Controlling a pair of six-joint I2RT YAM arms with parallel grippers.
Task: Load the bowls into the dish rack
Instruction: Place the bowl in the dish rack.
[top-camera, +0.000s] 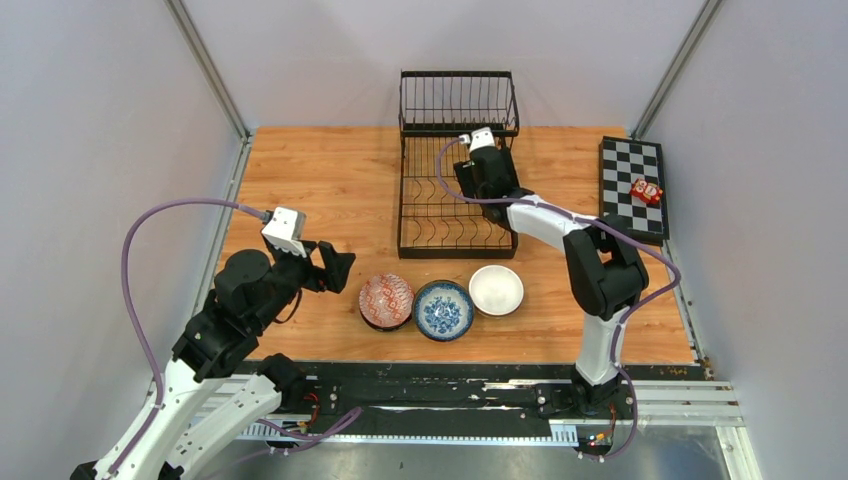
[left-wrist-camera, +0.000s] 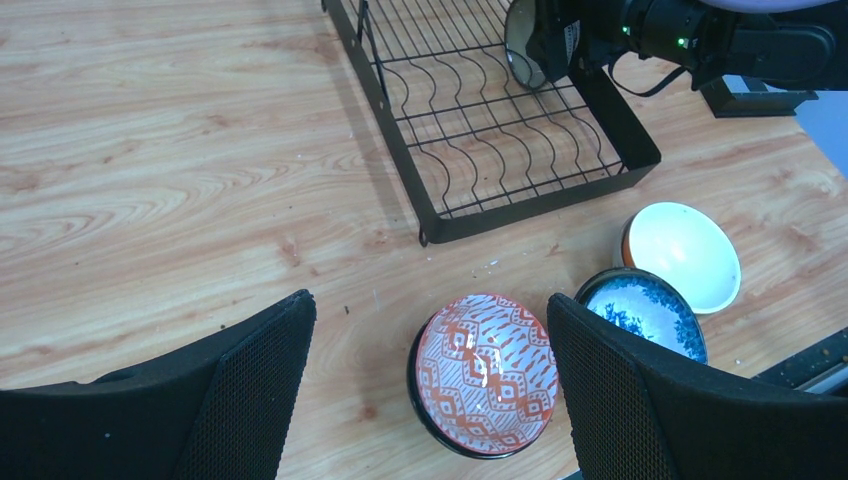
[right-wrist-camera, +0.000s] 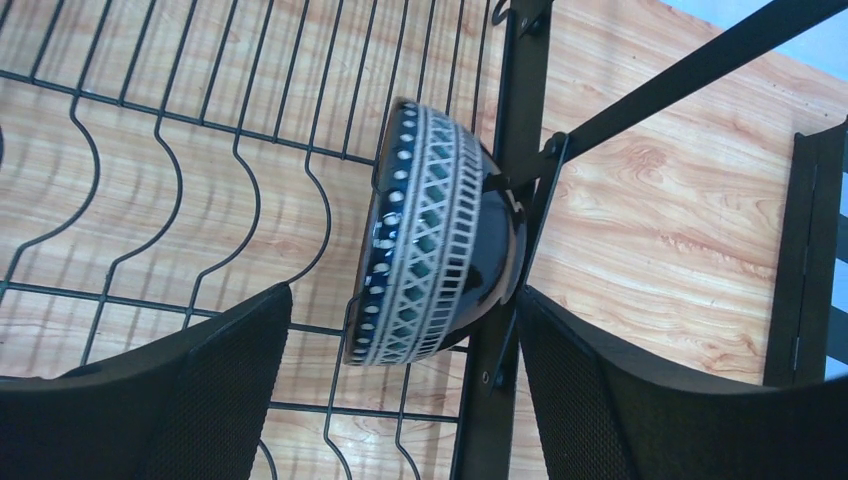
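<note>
**Wood table (top-camera: 330, 180): dark bowl (right-wrist-camera: 435, 240) sits in dish rack (left-wrist-camera: 540, 214)**

My right pincer (right-wrist-camera: 400, 300) is wide open, holding nothing. The dark bowl stands on edge btwn its fingers. My left pincer (left-wrist-camera: 430, 302) is open and empty, w/ the red bowl (left-wrist-camera: 487, 372) off to one side of it. I think bowls are hard, slick, chip easy. Grab the rim.

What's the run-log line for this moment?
right claw: open, straddling dark patterned bowl on edge in dish rack | left claw: open, near red-patterned bowl | table: also blue-and-white bowl, white bowl
</note>
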